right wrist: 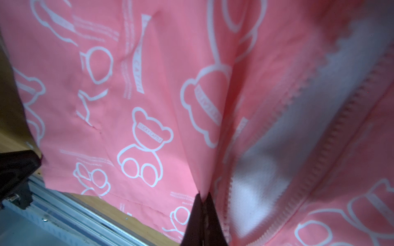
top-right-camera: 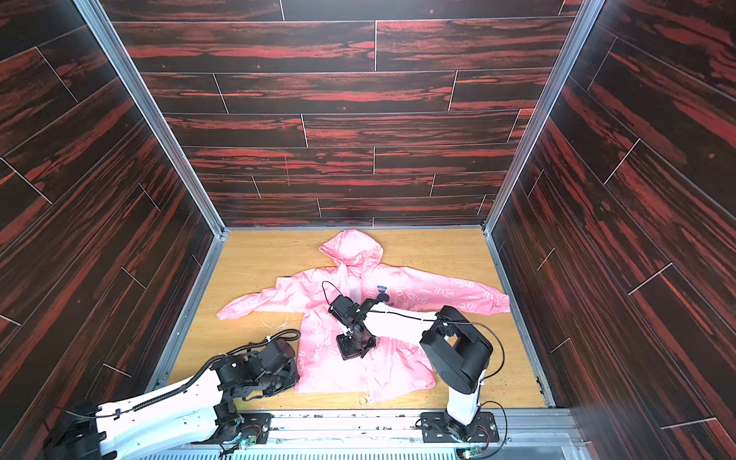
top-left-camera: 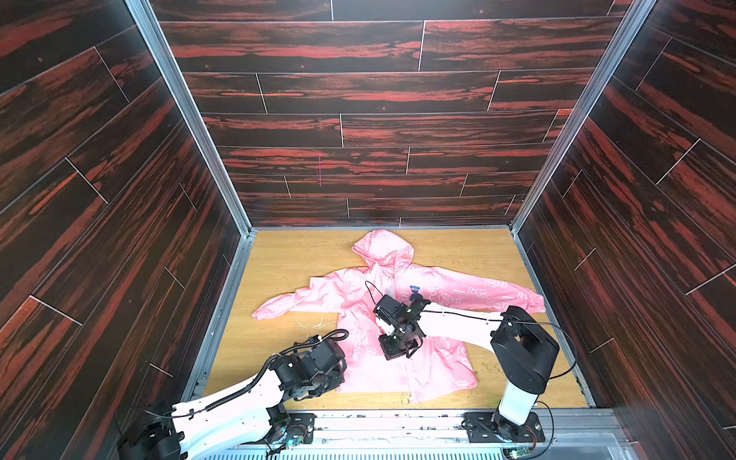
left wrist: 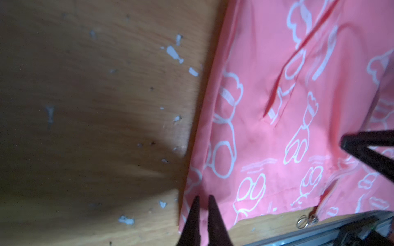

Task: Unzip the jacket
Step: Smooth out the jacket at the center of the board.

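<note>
Light, slick, floppy jacket. Left hand pinches hem corner, right hand pinches flap by zipper; grab pull.

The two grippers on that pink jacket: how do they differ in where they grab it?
The left gripper pinches the jacket at its lower side corner, next to the wooden table; the right gripper pinches it mid-front, beside the open zipper. Fabric at the left gripper lies fairly flat; at the right gripper it is pulled into a raised fold. Both are shut on the pink cloth.
</note>
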